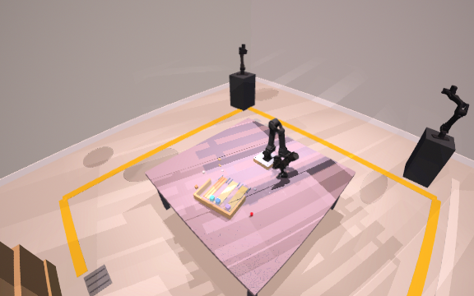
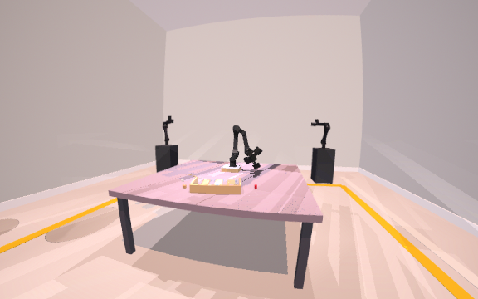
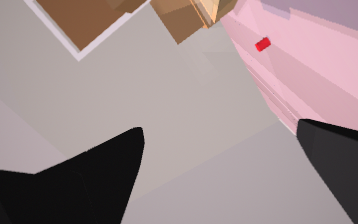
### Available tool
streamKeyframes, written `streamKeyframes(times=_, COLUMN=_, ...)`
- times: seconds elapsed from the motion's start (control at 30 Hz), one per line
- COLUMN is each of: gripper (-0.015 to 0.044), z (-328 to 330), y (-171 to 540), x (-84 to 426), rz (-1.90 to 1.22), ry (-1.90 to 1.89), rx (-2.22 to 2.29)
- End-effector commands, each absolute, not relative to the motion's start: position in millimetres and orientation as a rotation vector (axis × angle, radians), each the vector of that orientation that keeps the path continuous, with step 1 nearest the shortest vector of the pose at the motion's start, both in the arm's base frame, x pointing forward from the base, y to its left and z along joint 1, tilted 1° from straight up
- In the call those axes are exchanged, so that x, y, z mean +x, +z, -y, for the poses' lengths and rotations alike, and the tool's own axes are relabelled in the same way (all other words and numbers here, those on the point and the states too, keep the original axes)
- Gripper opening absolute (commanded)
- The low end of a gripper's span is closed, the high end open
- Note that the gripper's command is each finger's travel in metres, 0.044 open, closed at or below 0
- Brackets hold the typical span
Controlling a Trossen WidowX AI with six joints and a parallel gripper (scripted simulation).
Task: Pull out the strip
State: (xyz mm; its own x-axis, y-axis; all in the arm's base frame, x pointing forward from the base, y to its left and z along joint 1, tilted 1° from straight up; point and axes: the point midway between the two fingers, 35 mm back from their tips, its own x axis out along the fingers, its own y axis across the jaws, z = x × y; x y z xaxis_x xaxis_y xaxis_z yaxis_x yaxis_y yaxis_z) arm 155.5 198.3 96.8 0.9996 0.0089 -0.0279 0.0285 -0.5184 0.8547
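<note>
A wooden tray [image 1: 213, 208] [image 2: 216, 189] stands on the table. In the top view, orange, pale and yellow strips lie side by side in it. A teal cube [image 1: 211, 198], a blue cube [image 1: 218, 201] and a purple cube [image 1: 228, 206] sit near its front wall. No label can be read, so I cannot tell which cube is labelled or which strip it rests on. My gripper [image 1: 282, 176] [image 2: 256, 165] [image 3: 217, 131] is open, with nothing between its fingers. It hangs over the table beside the arm's base, well away from the tray.
A small red cylinder [image 1: 251, 214] [image 2: 256, 187] [image 3: 263, 44] lies on the table [image 1: 257, 255] [image 2: 280, 208], beside the tray. A small orange block [image 1: 196, 187] [image 2: 184, 187] lies on its other side. Several tiny pieces are scattered behind the tray. Two other arms stand on black pedestals beyond the table.
</note>
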Motion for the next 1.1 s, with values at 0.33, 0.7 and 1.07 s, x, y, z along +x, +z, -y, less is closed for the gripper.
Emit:
streamKeyframes(times=0.33, gripper=0.0400, z=-175.1, y=96.9, x=244.5, rz=-0.183, ry=-0.284, rx=1.394)
streamKeyframes(times=0.7, gripper=0.0400, z=-100.4, y=122.1, x=313.5, rz=-0.452, ry=-0.304, rx=0.722)
streamKeyframes(times=1.07, gripper=0.0400, z=-28.6, y=155.0, x=328.0, rz=-0.585, ry=-0.173, rx=0.293)
